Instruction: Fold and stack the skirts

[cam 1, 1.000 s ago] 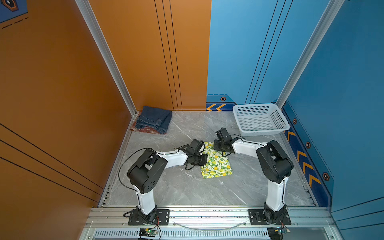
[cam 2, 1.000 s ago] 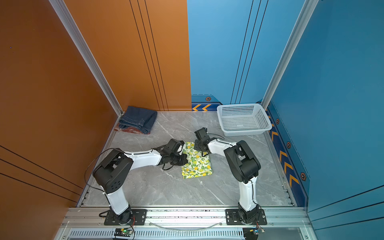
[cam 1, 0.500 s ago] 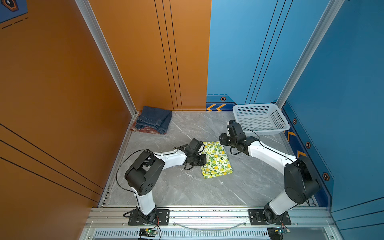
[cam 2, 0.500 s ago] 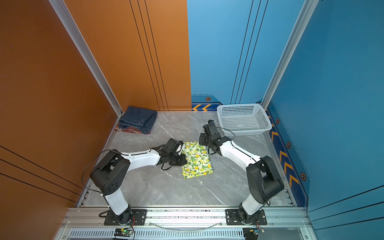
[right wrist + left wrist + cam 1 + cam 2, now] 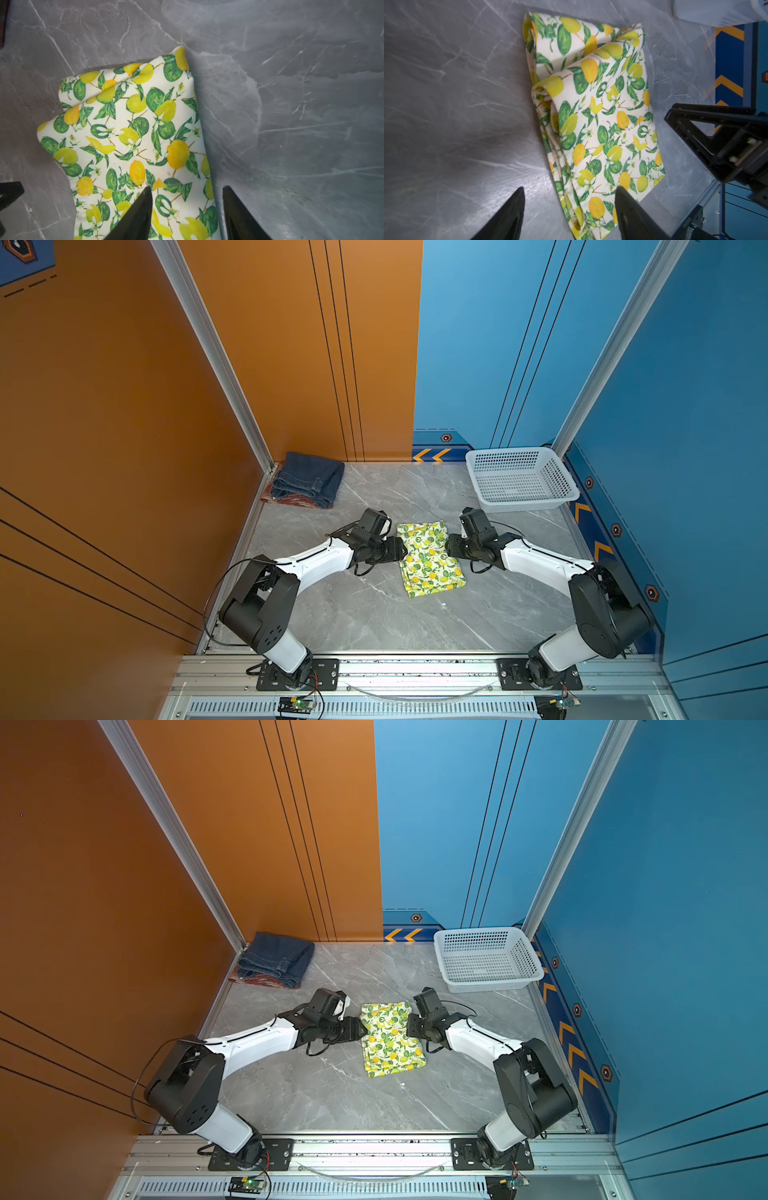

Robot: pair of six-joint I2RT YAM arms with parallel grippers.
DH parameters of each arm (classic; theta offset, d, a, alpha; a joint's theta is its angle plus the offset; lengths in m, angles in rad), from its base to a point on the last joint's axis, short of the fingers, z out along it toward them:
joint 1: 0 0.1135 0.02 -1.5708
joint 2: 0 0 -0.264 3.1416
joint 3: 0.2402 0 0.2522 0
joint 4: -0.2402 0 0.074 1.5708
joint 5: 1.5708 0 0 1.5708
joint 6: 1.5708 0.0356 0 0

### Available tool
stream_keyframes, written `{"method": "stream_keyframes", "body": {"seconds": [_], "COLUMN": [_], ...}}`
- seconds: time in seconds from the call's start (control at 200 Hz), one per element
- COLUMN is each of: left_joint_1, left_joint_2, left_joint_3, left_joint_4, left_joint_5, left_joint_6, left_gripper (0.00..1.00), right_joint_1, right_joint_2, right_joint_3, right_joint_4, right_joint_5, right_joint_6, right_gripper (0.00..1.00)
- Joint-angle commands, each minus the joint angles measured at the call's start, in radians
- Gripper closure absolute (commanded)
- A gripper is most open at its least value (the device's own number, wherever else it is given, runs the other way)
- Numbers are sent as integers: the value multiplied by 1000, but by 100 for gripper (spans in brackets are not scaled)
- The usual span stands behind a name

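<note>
The folded lemon-print skirt (image 5: pixel 430 558) (image 5: pixel 392 1040) lies flat mid-table. My left gripper (image 5: pixel 401 549) (image 5: pixel 363 1029) (image 5: pixel 570 187) is open at its left edge, one finger over the cloth (image 5: pixel 591 124) and one over bare table. On the right edge my right gripper (image 5: pixel 449 545) (image 5: pixel 409 1027) (image 5: pixel 187 187) is open the same way, straddling the hem of the print (image 5: pixel 128 133). The dark denim skirt (image 5: pixel 309 479) (image 5: pixel 276 959) lies folded in the back left corner on the red plaid skirt (image 5: pixel 291 501) (image 5: pixel 259 981), of which only an edge shows.
A white perforated basket (image 5: pixel 557 477) (image 5: pixel 521 959) stands at the back right by the blue wall. Orange wall panels close off the left side. The grey marble tabletop (image 5: pixel 374 614) runs to the metal rail in front.
Both grippers have opened. The right gripper pulled back toward the basket, then moved above the lemon skirt's right edge, its elbow swinging out right. The left gripper stayed at the left edge.
</note>
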Motion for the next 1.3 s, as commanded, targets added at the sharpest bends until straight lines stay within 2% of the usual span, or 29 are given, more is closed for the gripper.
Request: {"method": "stream_keyframes", "body": {"seconds": [0.0, 0.215, 0.451, 0.786, 0.926, 1.122, 1.297], "left_joint_1": [0, -26, -49, -67, -44, -10, -4], "left_joint_2": [46, 100, 144, 274, 314, 336, 355], "left_joint_3": [-30, -44, -35, -16, -38, -55, -40], "left_joint_4": [57, 121, 121, 129, 190, 333, 442], "left_joint_5": [5, 0, -12, 34, 60, 136, 203], "left_joint_6": [-41, -63, -76, -80, -74, -99, -116], "left_gripper": [30, 30, 32, 36, 51, 60, 81], "right_joint_1": [-6, -8, -5, 1, 5, 12, 23], "right_joint_2": [37, 73, 92, 106, 120, 140, 147], "right_joint_3": [-23, -51, -92, -112, -103, -99, -91], "right_joint_4": [45, 89, 161, 230, 240, 263, 268], "right_joint_5": [-40, -41, -75, -121, -141, -158, -160], "right_joint_6": [22, 34, 81, 139, 160, 189, 204], "right_gripper": [44, 45, 50, 54, 54, 55, 55]}}
